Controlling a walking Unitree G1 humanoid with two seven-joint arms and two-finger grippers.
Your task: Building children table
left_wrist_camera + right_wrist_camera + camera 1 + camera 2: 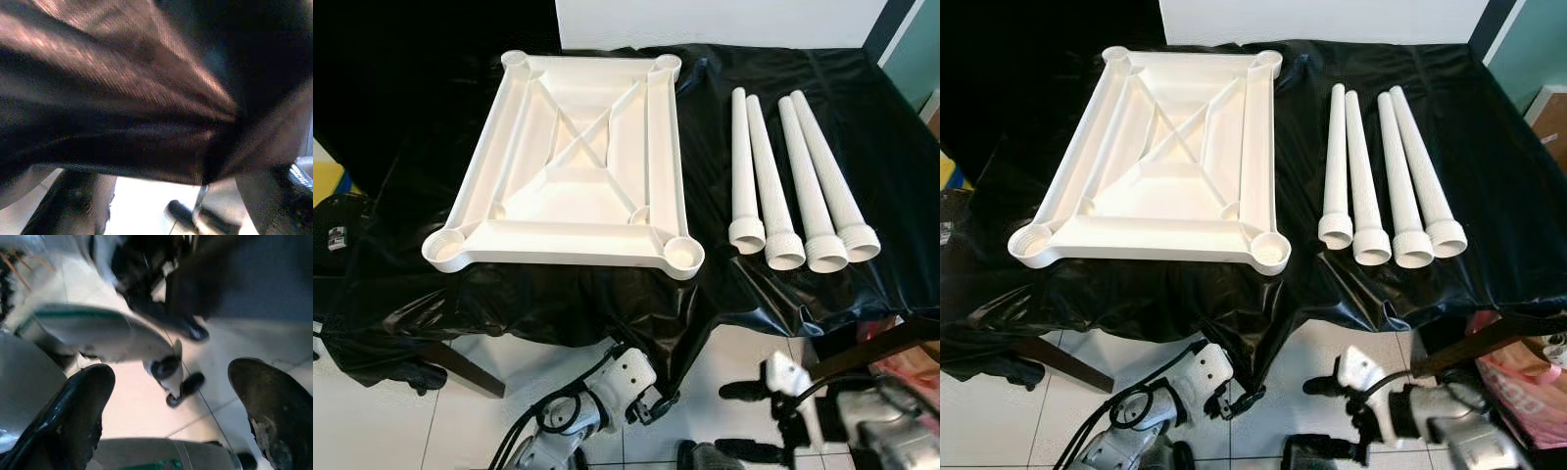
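A white plastic tabletop (573,166) lies upside down on the black cloth (862,117) that covers a table, with round sockets at its corners. To its right, several white tapered legs (793,176) lie side by side, threaded ends toward me. Both arms are low, below the table's front edge. My left gripper (653,403) sits close to the hanging cloth, which shows dark and blurred in the left wrist view. My right gripper (746,421) is open over the floor, its black fingers (73,406) spread wide with nothing between them.
The cloth hangs in folds (607,313) over the front edge. A dark wooden table leg (460,362) slants down at the left, another (1489,338) at the right. A pink bag (1523,392) stands on the white tiled floor (391,421) at the right.
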